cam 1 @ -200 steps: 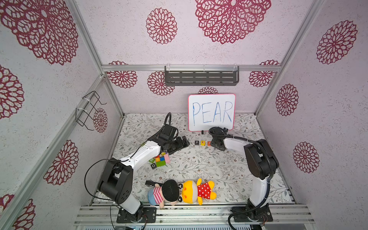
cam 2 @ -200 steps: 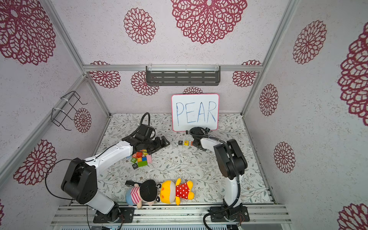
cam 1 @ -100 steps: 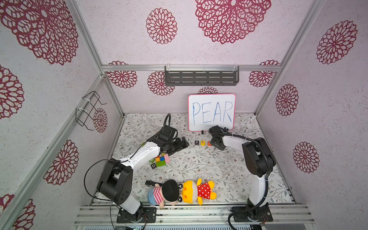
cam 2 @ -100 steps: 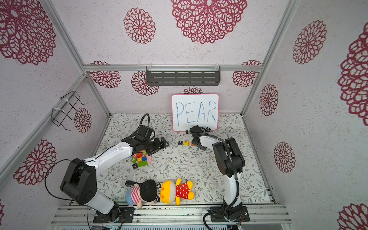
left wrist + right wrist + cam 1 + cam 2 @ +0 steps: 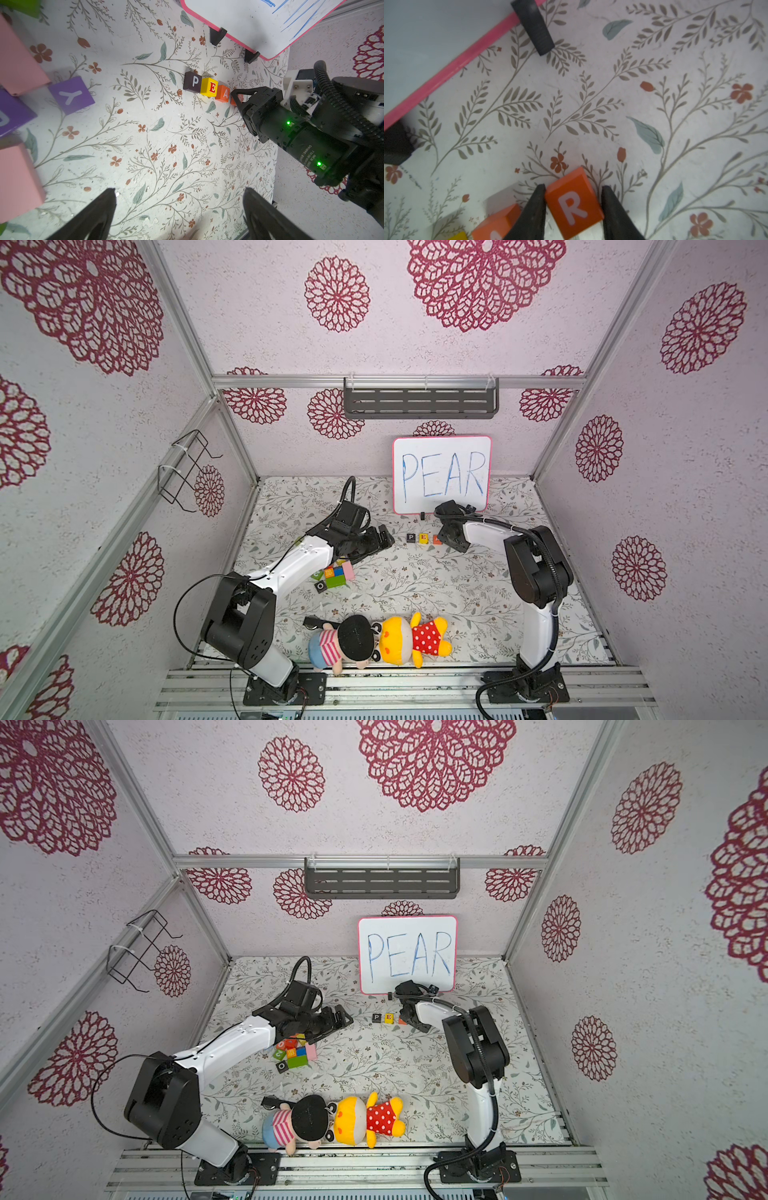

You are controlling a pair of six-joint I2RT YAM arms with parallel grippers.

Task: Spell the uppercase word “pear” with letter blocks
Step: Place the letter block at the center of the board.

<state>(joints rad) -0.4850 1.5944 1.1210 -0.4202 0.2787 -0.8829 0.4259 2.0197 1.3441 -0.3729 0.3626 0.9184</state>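
Left gripper (image 5: 178,191) over tabletop, left of centre, jaws wide, empty. Right gripper (image 5: 573,187) near far edge, jaws pinched on the R block (image 5: 573,205).

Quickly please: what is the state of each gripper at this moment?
Left gripper: open, holding nothing.
Right gripper: jaws closed on the R block.

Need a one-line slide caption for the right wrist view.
Right gripper closed on the orange R block, next to the A block, near the whiteboard.
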